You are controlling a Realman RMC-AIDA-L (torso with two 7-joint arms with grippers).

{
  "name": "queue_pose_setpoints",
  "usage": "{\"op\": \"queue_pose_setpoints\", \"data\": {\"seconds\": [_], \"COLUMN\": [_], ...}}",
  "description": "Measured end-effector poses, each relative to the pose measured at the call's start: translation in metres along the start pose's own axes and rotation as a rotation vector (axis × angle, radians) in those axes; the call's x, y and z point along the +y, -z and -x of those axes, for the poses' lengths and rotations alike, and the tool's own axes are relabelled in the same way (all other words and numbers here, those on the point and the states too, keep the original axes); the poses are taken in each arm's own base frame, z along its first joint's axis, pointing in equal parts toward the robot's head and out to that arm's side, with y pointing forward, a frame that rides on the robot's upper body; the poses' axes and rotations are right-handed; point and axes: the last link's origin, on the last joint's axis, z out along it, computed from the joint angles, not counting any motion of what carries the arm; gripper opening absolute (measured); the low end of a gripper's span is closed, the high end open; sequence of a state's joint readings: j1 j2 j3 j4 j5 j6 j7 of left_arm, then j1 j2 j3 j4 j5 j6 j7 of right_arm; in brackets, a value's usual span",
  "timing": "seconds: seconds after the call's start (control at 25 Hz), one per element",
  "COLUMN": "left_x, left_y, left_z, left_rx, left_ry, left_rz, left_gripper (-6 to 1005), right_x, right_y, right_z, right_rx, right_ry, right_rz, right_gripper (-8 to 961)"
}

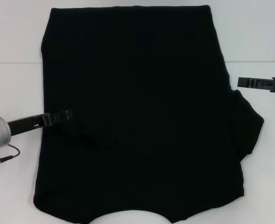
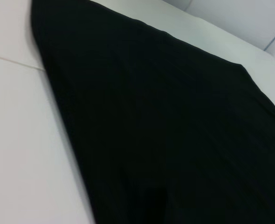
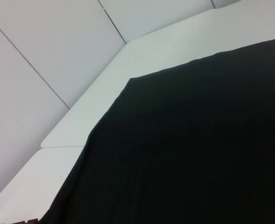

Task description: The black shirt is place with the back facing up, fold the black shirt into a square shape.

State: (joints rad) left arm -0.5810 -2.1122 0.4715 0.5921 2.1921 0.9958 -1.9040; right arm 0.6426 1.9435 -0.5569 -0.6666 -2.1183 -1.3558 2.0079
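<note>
In the head view the black shirt (image 1: 137,112) lies flat on the white table (image 1: 16,42) and covers most of it. Its plain side is up and no lettering shows. The straight hem is at the far side and the curved neck opening is at the near edge. On the robot's left side the sleeve seems folded inward, with some soft wrinkles there, so that edge runs nearly straight. On the right side the short sleeve still sticks out over the table. The left gripper (image 1: 65,114) reaches in low from the left, and its tip is at the left edge of the shirt; I cannot tell if its fingers are spread or pressed together, or if they pinch the cloth. The right gripper (image 1: 244,83) is beside the right edge of the shirt, just above the sleeve, apart from the cloth; whether it is open or closed I also cannot tell. In the left wrist view the shirt (image 2: 175,140) fills most of the picture, smooth and dark. In the right wrist view the shirt (image 3: 198,154) lies flat, with one corner on the table (image 3: 142,70).
</note>
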Motion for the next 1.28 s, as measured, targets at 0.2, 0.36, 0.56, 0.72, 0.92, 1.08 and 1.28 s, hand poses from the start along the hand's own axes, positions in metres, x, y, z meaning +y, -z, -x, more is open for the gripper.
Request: {"op": "queue_pose_setpoints", "data": {"seconds": [0.2,0.36,0.56,0.72,0.92,1.08,1.28], "left_x": [0.002,0.003,0.005,0.007,0.009,0.013,0.026], "left_y": [-0.002,-0.003,-0.004,-0.005,-0.007,-0.008,-0.016], "left_z": [-0.001,-0.002,-0.005,-0.007,-0.009,-0.013,-0.021], "left_rx": [-0.014,-0.017,-0.015,-0.019,-0.019,-0.020,-0.035], "left_ry": [-0.018,-0.018,-0.012,-0.015,-0.017,-0.017,-0.033], "left_rz": [0.005,0.007,0.011,0.016,0.019,0.034,0.075], "left_gripper": [849,706,506,385,224,100,15], "right_x": [0.000,0.000,0.000,-0.001,-0.002,-0.002,-0.002], "right_y": [0.000,0.000,0.000,0.000,0.000,0.000,-0.001], "right_z": [0.000,0.001,0.001,0.001,0.000,0.000,-0.002], "right_rx": [0.000,-0.001,-0.003,-0.005,-0.005,-0.006,-0.005], "right_ry": [0.001,0.003,0.003,0.001,-0.001,-0.002,-0.002], "right_rz": [0.000,-0.001,-0.004,-0.011,-0.013,-0.014,-0.012], "right_gripper": [882,882,882,882,881,881,881]}}
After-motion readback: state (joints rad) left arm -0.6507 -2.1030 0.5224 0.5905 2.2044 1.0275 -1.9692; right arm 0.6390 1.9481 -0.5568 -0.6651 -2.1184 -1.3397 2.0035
